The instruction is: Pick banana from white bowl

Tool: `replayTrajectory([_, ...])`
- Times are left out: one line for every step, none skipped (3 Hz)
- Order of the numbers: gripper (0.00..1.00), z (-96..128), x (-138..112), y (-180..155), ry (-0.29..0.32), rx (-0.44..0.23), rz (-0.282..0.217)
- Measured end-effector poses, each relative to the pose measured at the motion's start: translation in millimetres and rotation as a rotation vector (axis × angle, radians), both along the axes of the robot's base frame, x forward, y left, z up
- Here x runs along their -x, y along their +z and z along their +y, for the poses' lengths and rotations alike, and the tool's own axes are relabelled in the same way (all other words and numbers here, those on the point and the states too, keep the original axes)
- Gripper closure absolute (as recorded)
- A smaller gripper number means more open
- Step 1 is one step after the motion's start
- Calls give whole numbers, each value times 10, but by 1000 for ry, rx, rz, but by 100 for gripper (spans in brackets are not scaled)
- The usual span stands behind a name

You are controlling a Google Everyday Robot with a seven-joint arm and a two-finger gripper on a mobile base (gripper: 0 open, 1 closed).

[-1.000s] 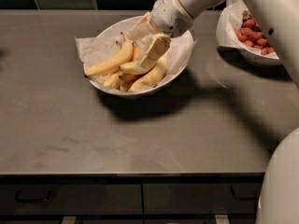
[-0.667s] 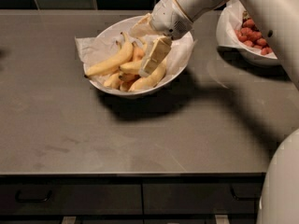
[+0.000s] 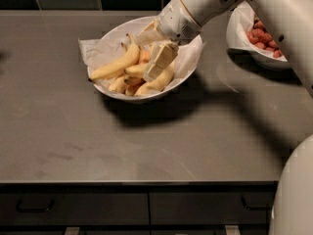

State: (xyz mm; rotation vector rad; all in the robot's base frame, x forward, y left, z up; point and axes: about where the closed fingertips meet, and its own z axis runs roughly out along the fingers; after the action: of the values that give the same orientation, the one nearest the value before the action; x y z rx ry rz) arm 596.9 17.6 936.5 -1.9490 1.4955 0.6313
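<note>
White bowl [image 3: 128, 97] on the bench [image 3: 73, 141]: long slim banana [image 3: 115, 65] on the left, then an orange-tinted one [image 3: 143, 56]. My target, the pale banana [image 3: 154, 85], lies along the bowl's right side, partly under the end effector [image 3: 159, 60], which is low in the bowl. It's partly open, not clamped. I judge the fruit light, soft, easily bruised and a bit slick, so I'd grip mid-body across the curve with gentle force. Strawberry bowl [image 3: 239, 35] stands apart, far right.
</note>
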Motion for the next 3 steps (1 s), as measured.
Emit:
replayTrajectory([28,-18,-11,-126,-21,0,22])
replayTrajectory([26,13,-77,-135,-24,-3,20])
replayTrajectory([27,67,-164,-114,-15,-2,8])
